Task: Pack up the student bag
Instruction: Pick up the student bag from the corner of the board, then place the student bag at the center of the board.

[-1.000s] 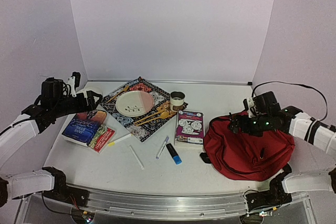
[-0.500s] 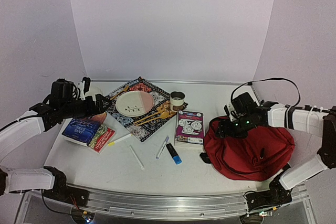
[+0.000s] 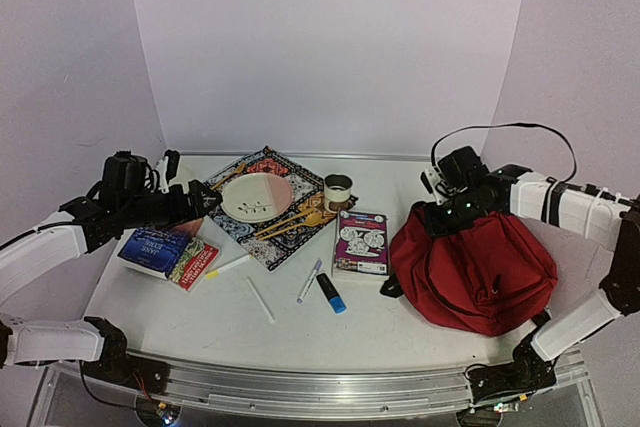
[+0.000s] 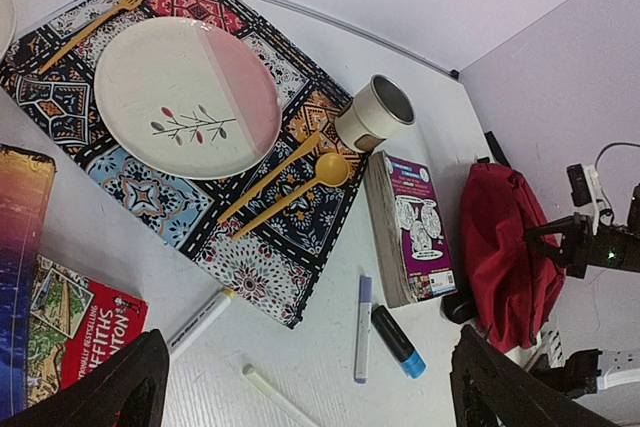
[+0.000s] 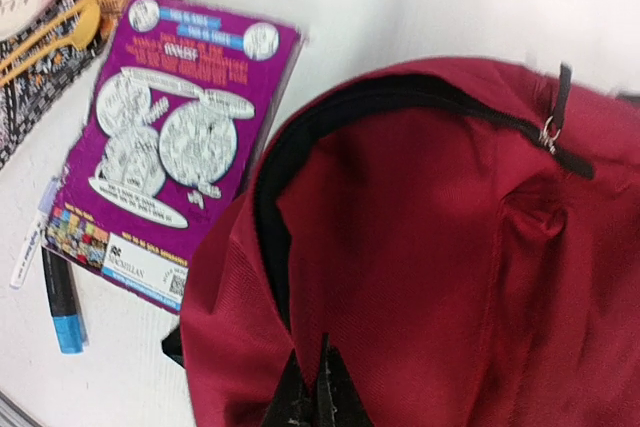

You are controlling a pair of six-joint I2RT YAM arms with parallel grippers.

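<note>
- The left fingers hang above the left side of the tabletop, spread as wide as they go and holding nothing.
- Below them lies a blue book, with a red book touching its right edge.
- A white marker lies just right of the red book, and a thin white stick lies apart, nearer the front.
- A patterned placemat carries a pink-and-cream plate and yellow cutlery beside the plate.
- A paper cup stands upright at the placemat's right corner.
- A pale pen and a black marker with a blue cap lie side by side in front of the placemat.
- A purple book lies flat between the cup and the bag, its right edge near the red fabric.
- The student bag sits on the right part of the tabletop, its black zipper mouth gaping towards the purple book.
- The right fingers are pressed fully together on the bag's red fabric, just under the open zipper, at the bag's upper left as seen from above.
</note>
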